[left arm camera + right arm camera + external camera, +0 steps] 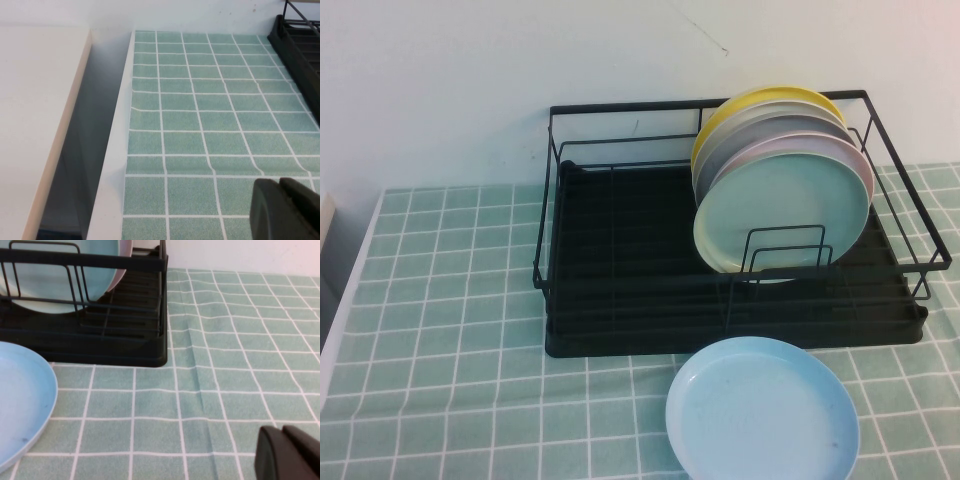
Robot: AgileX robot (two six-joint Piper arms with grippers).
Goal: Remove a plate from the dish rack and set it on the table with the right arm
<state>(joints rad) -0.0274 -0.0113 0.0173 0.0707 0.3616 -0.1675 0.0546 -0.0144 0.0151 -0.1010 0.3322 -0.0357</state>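
The mint-green plate (783,213) stands upright at the front of a stack in the black dish rack (620,270), at the rack's right end. It also shows in the right wrist view (55,275) behind the rack's wires (85,260). Pink, grey and yellow plates stand behind it. Neither arm shows in the high view. My right gripper (283,437) is shut and empty, well above the green grid cloth (235,340) to the right of the rack. My left gripper (280,187) is shut and empty over the cloth (200,100) near the table's left edge.
A light blue plate (762,411) lies flat on the cloth in front of the rack's right half; it also shows in the right wrist view (20,400). A gap and a white surface (35,100) lie beyond the table's left edge. A wall stands behind the rack.
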